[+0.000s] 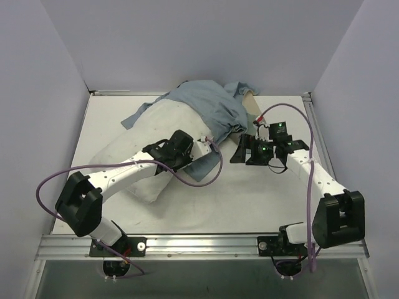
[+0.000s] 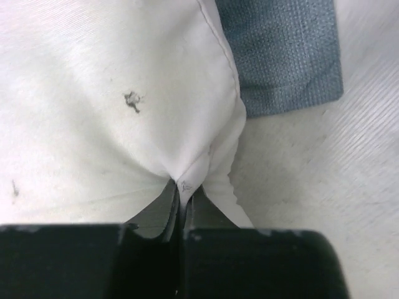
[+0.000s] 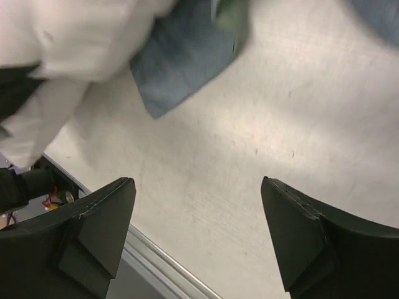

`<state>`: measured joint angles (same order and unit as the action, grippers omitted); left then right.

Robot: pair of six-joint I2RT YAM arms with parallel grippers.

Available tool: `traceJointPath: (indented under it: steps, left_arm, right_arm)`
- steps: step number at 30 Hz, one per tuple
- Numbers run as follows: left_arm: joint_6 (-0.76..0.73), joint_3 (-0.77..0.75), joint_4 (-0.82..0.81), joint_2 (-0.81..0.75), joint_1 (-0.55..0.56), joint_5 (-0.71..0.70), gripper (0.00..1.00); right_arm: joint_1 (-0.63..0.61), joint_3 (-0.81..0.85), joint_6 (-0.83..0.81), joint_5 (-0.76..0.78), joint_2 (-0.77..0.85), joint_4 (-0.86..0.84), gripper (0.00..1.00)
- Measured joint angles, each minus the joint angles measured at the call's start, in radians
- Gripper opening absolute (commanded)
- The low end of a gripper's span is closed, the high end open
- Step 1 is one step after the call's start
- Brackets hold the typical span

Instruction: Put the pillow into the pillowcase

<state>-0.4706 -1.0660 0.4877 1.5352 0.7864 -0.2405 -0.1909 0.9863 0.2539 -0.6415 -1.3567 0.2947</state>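
Table (image 1: 249,199) holds the pillow (image 1: 146,134) lying diagonally left of centre, its far end covered by the pillowcase (image 1: 212,106) bunched at the back. Left gripper (image 2: 182,200) is pinched tight on the pillow's edge seam, just beside a pillowcase flap. Right gripper (image 3: 198,205) hangs over the table, jaws spread wide, holding nothing.
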Motion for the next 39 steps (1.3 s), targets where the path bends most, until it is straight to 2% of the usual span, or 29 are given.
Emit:
traceJointPath:
  steps: [2, 5, 10, 13, 15, 16, 17, 18, 21, 23, 27, 29, 31, 33, 34, 36, 37, 38, 39]
  left_arm:
    - [0.025, -0.061, 0.032, -0.011, -0.020, 0.075, 0.00]
    - [0.054, -0.117, 0.071, -0.033, -0.037, 0.177, 0.00]
    - [0.105, -0.174, 0.163, -0.045, -0.066, 0.329, 0.00]
    - [0.155, -0.229, 0.219, -0.039, -0.108, 0.410, 0.00]
    - [0.192, -0.279, 0.240, -0.026, -0.141, 0.455, 0.00]
    - [0.209, -0.303, 0.244, -0.018, -0.155, 0.473, 0.00]
    - [0.227, -0.325, 0.245, -0.011, -0.166, 0.488, 0.00]
    - [0.245, -0.343, 0.245, -0.003, -0.173, 0.499, 0.00]
    - [0.313, -0.377, 0.218, 0.022, -0.173, 0.507, 0.00]
    - [0.359, -0.383, 0.179, 0.049, -0.164, 0.481, 0.00]
    - [0.447, -0.449, 0.085, 0.180, -0.137, 0.388, 0.00]
    - [0.490, -0.464, 0.035, 0.228, -0.128, 0.347, 0.00]
    - [0.526, -0.443, -0.011, 0.236, -0.119, 0.333, 0.00]
    - [0.562, -0.384, -0.087, 0.216, -0.110, 0.331, 0.00]
    - [0.579, -0.332, -0.130, 0.198, -0.108, 0.331, 0.00]
    - [0.607, -0.233, -0.186, 0.164, -0.108, 0.350, 0.00]
    - [0.618, -0.178, -0.206, 0.145, -0.108, 0.364, 0.08]
    - [0.624, -0.128, -0.216, 0.128, -0.108, 0.378, 0.18]
    - [0.624, -0.083, -0.216, 0.114, -0.106, 0.401, 0.27]
  right_arm:
    - [-0.010, -0.101, 0.029, -0.002, -0.002, -0.042, 0.88]
    - [-0.029, -0.167, 0.081, 0.007, -0.107, -0.123, 0.91]
    - [-0.055, -0.132, 0.130, 0.044, -0.291, -0.278, 0.92]
    - [-0.068, -0.072, 0.150, 0.059, -0.374, -0.367, 0.89]
    - [-0.079, -0.029, 0.165, 0.069, -0.426, -0.428, 0.66]
    - [-0.085, -0.011, 0.175, 0.075, -0.458, -0.466, 0.33]
    - [-0.090, 0.001, 0.179, 0.072, -0.481, -0.488, 0.13]
    - [-0.099, 0.012, 0.189, 0.071, -0.505, -0.503, 0.00]
    - [-0.133, 0.013, 0.222, 0.009, -0.535, -0.509, 0.00]
    - [-0.170, -0.035, 0.269, -0.083, -0.467, -0.513, 0.00]
    - [-0.290, -0.166, 0.395, -0.235, -0.089, -0.507, 0.00]
    - [-0.309, -0.182, 0.397, -0.295, 0.087, -0.495, 0.00]
    - [-0.280, -0.180, 0.342, -0.352, 0.160, -0.418, 0.00]
    - [-0.232, -0.181, 0.272, -0.400, 0.159, -0.314, 0.00]
    - [-0.213, -0.181, 0.240, -0.417, 0.132, -0.262, 0.16]
    - [-0.180, -0.183, 0.174, -0.442, 0.064, -0.146, 0.35]
    - [-0.171, -0.185, 0.145, -0.447, 0.048, -0.097, 0.56]
    - [-0.163, -0.184, 0.116, -0.460, 0.039, -0.043, 0.62]
    - [-0.154, -0.181, 0.076, -0.475, 0.039, 0.014, 0.63]
